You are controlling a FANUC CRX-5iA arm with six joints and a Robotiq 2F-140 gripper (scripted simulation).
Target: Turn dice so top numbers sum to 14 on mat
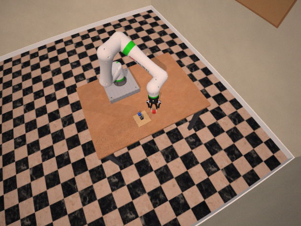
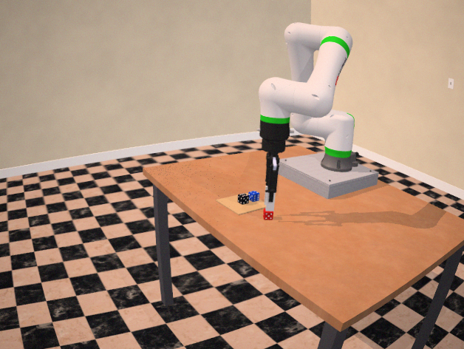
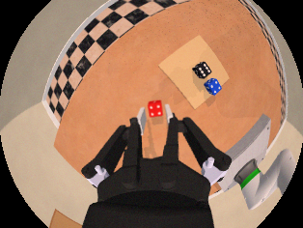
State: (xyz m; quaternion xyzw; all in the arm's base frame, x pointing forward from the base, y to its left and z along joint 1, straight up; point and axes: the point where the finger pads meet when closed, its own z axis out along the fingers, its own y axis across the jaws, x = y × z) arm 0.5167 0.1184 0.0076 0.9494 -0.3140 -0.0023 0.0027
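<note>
A red die [image 1: 154, 111] [image 2: 267, 214] [image 3: 154, 108] stands on the table beside the mat [image 1: 144, 123] [image 2: 234, 207] [image 3: 180, 65], with four pips on top. A black die [image 1: 141, 118] [image 2: 242, 198] [image 3: 202, 70] lies on the mat with six pips on top. A blue die [image 1: 139, 113] [image 2: 253, 195] [image 3: 212, 87] sits close beside it at the mat's edge towards the robot base; its top number is unclear. My gripper [image 1: 153, 109] [image 2: 269, 207] [image 3: 154, 115] points down, part open, its fingertips either side of the red die with a gap on each side in the wrist view.
The wooden table [image 1: 179, 97] [image 2: 318, 255] carries the robot's grey base plate [image 1: 125, 93] [image 2: 326, 183] [image 3: 251, 150] behind the mat. The table's long front edge runs past the mat and the red die, on the side away from the base.
</note>
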